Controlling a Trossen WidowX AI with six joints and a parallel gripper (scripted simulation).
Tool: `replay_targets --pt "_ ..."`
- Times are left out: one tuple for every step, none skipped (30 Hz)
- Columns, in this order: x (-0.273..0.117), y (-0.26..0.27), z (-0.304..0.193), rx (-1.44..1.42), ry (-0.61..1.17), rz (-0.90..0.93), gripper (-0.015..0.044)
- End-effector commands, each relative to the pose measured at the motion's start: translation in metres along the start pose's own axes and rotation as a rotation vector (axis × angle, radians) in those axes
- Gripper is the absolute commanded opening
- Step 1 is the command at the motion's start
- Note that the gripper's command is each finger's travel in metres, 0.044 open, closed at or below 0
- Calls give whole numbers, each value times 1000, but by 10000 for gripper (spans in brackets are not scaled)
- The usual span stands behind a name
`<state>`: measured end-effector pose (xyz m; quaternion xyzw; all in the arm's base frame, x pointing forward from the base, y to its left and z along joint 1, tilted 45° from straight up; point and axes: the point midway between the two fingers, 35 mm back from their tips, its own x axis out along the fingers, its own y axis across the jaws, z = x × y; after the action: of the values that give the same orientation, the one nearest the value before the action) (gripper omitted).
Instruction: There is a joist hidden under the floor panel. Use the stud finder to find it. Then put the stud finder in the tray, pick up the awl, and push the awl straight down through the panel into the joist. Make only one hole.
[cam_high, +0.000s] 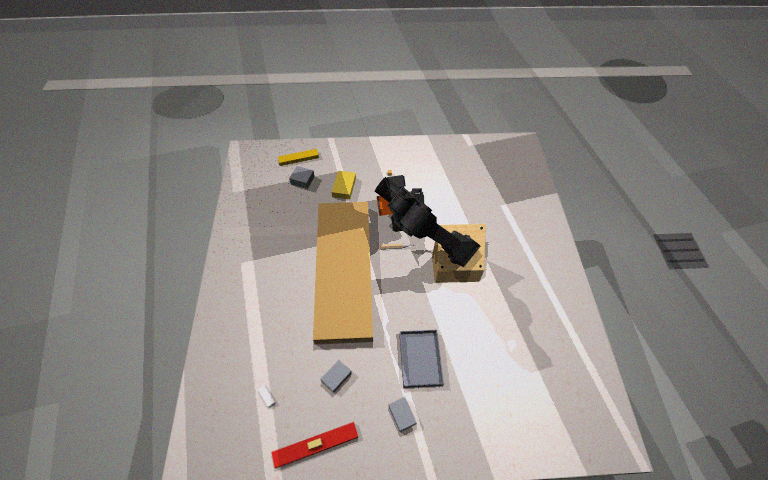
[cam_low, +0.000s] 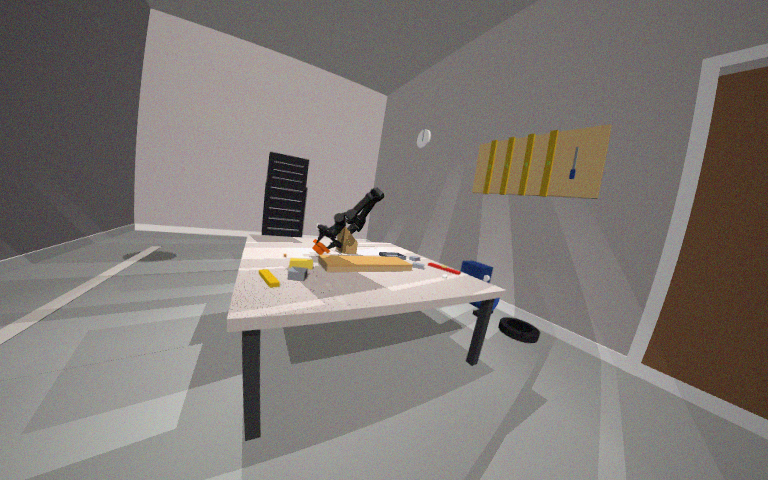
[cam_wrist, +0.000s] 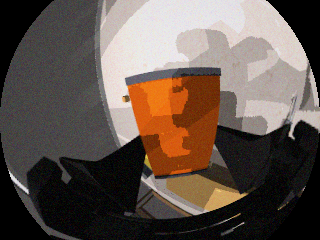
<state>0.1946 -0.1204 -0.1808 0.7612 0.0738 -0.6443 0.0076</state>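
My gripper (cam_wrist: 178, 132) is shut on the orange stud finder (cam_high: 384, 206) (cam_low: 320, 247) (cam_wrist: 175, 120), which is tilted and held above the table just right of the floor panel's far end in the top view. The floor panel (cam_high: 343, 283) (cam_low: 368, 264) is a long tan board lying flat. The awl (cam_high: 391, 246) lies on the table between the panel and the wooden block under the arm, its light handle toward the panel. The grey tray (cam_high: 420, 357) (cam_low: 391, 254) is empty, nearer the front in the top view. The joist is hidden.
The arm's wooden base block (cam_high: 459, 275) stands right of the awl. A yellow block (cam_high: 343, 184), a dark grey block (cam_high: 301, 177) and a yellow bar (cam_high: 298, 156) lie beyond the panel. Two grey blocks (cam_high: 336, 375) (cam_high: 402, 414), a white piece (cam_high: 266, 396) and a red level (cam_high: 339, 434) lie in front.
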Motion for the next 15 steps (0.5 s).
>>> replay_targets --pt "-1 2 -1 3 -1 44 0" --pt "-1 2 -1 3 -1 51 0" --pt "-1 2 -1 3 -1 58 0" --pt "-1 1 -1 2 -1 64 0" --pt "-1 1 -1 2 0 71 0" --pt "-1 1 -1 2 0 78 0" --pt "-1 1 -1 2 0 84 0" --pt "-1 1 -1 1 1 91 0" --pt "-1 0 -1 1 1 98 0" --pt "-1 0 -1 1 2 104 0" --pt "-1 0 -1 1 2 111 0" --pt "-2 0 -1 1 3 118 0" --pt "-2 0 -1 1 4 125 0" --pt "-2 -1 -1 1 4 131 0" --pt "-2 -1 -1 0 5 138 0"
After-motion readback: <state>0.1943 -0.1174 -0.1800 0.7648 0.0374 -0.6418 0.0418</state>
